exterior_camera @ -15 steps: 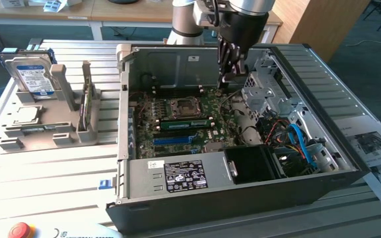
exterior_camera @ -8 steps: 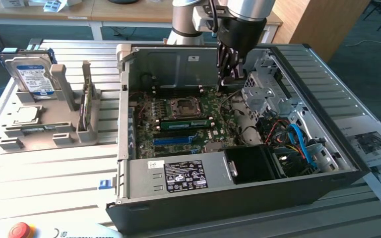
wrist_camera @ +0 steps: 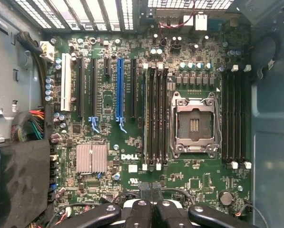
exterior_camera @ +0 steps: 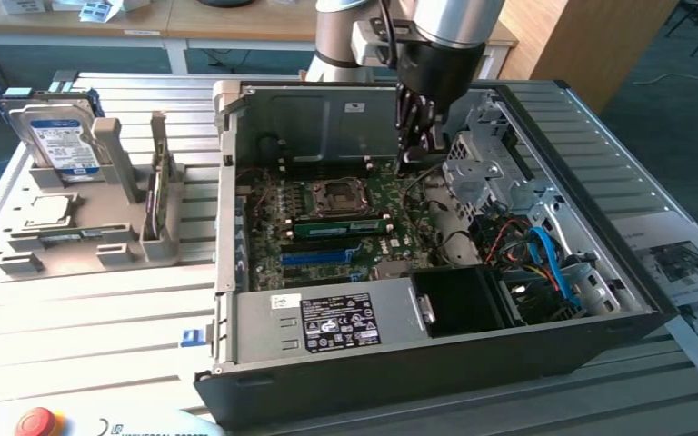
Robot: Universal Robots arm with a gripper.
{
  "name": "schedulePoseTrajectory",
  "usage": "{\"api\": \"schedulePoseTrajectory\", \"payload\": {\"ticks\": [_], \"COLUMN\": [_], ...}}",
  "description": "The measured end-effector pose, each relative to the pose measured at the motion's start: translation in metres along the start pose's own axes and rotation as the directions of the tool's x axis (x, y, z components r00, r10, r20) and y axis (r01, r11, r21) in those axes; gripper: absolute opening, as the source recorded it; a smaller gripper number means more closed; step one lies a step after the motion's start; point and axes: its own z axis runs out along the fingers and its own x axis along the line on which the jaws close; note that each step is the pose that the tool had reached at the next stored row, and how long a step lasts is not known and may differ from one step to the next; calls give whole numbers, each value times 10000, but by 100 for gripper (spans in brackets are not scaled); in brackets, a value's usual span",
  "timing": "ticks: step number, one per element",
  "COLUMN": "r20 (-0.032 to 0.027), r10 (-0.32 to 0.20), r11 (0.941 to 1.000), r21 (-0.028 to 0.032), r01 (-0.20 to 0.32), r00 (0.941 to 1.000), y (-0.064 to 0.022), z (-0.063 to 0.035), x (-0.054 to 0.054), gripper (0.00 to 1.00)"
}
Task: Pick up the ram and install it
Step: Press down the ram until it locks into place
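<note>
Gripper (exterior_camera: 414, 150): fingers pressed together, holding nothing, hanging inside the computer case (exterior_camera: 446, 354) over the motherboard (exterior_camera: 380, 191).
Ram (exterior_camera: 341, 227): standing in a slot beside the processor socket (exterior_camera: 328, 194).
Exterior view adds: hard drive (exterior_camera: 64, 136) in a grey holder (exterior_camera: 83, 245) outside the case.
Wrist view adds: blue slot (wrist_camera: 119, 88), heatsink (wrist_camera: 91, 158).

We find the computer case (exterior_camera: 446, 363) on the table (exterior_camera: 83, 336), the rack (exterior_camera: 83, 250) beside it at the exterior view's left (hard drive (exterior_camera: 64, 141) upright in it, processor chip (exterior_camera: 48, 211) lying before that). Inside the case, the ram (exterior_camera: 339, 227) sits in a slot beside the socket (exterior_camera: 328, 195).
</note>
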Motion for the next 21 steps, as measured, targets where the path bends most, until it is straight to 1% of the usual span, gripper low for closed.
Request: {"api": "schedulePoseTrajectory", "payload": {"ticks": [21], "r20": [0], "r10": [0], "r11": [10000], "r21": [12], "r01": [0], "r00": [10000], "y": [-5], "z": [232], "x": [4], "gripper": [11]}}
